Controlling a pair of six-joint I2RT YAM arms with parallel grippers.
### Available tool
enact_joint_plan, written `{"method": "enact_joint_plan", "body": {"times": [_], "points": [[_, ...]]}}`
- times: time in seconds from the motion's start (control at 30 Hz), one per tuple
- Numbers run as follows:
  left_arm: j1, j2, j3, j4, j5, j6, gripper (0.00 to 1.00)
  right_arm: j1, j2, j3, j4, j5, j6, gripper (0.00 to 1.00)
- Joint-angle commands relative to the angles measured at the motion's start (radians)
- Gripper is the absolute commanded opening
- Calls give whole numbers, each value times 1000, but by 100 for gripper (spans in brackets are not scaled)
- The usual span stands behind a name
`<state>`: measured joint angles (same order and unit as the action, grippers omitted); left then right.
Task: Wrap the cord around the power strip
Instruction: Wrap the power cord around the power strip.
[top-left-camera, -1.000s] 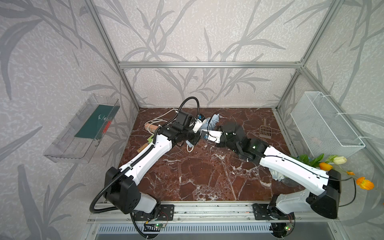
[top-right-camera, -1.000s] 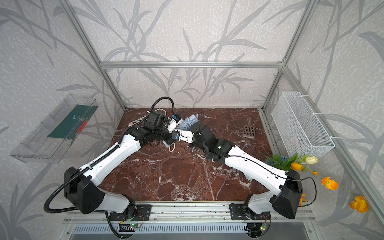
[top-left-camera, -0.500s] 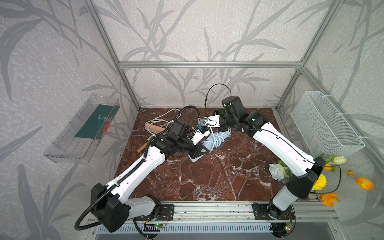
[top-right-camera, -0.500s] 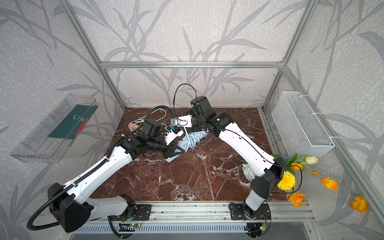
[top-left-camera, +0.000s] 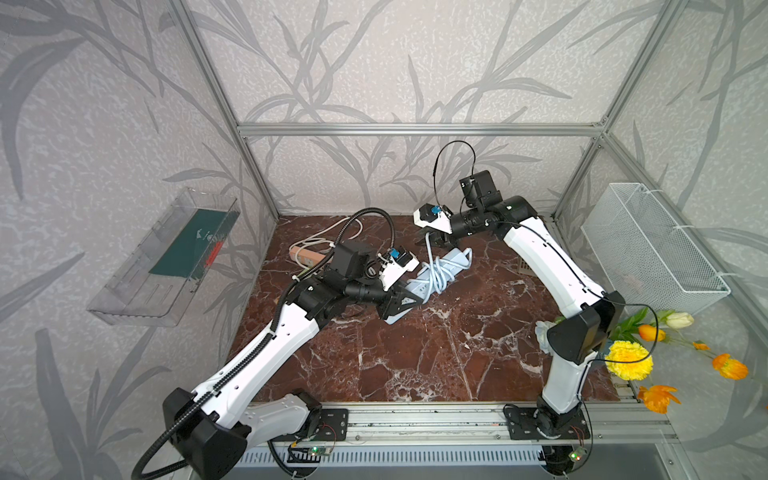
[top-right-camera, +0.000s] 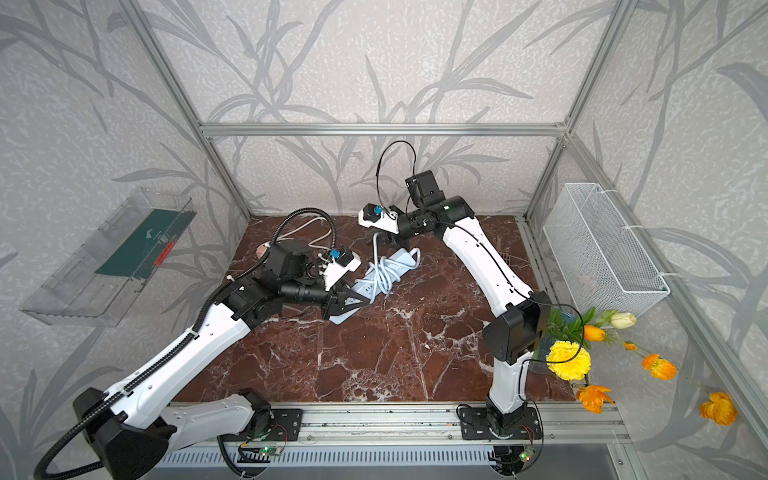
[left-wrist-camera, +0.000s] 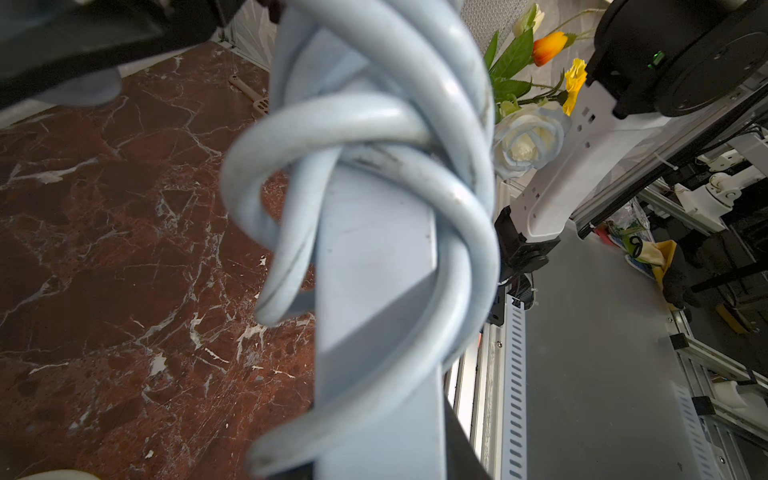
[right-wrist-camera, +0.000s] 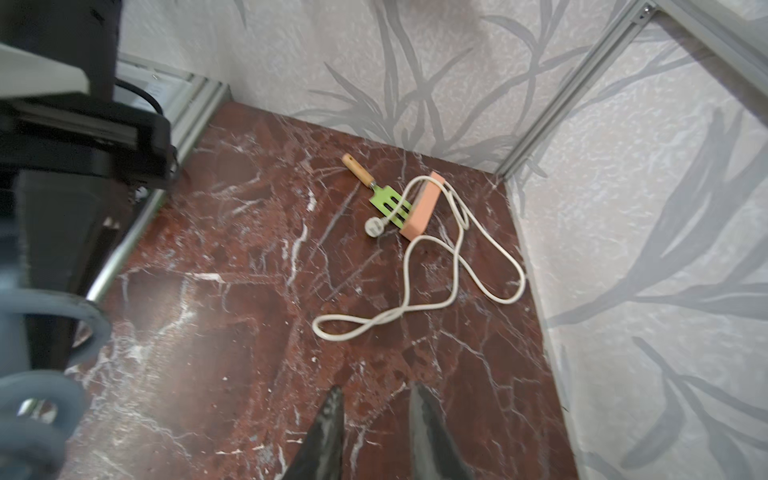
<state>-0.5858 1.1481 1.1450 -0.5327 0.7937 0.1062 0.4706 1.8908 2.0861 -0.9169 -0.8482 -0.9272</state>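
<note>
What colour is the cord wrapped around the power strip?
Pale blue; the cord shows best in the left wrist view.

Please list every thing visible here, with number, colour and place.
blue power strip: one, light blue, mid-table
cord: one, light blue, wound around that strip
pink power strip: one, loose white cord, back left corner
spatula: one, green, wooden handle, beside pink strip
wire basket: one, white, right wall
clear tray: one, left wall
flowers: several, yellow, orange, white, front right
left gripper: black, shut on blue power strip
right gripper: black, open, empty
</note>
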Motion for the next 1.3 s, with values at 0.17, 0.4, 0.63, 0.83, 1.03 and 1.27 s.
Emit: {"method": "enact_joint_plan", "body": {"times": [0.17,0.4,0.63,0.83,1.03,1.27], "points": [[-39,-60,34,13,203,89,0,-136,17,15,90,-311,170,34],[-39,-77,63,163,180,3,0,-99,17,-191,409,-281,422,34],[-30,-86,11,306,-25,-46,0,-51,-84,-623,1135,-277,934,25],[20,-94,-41,409,-177,-111,0,-10,-130,-852,1482,-125,1257,9],[61,-95,-107,484,-313,-160,0,42,-170,-900,1336,109,1358,9],[78,-51,-201,561,-455,-223,0,75,-264,-1051,1395,268,1625,0]]}}
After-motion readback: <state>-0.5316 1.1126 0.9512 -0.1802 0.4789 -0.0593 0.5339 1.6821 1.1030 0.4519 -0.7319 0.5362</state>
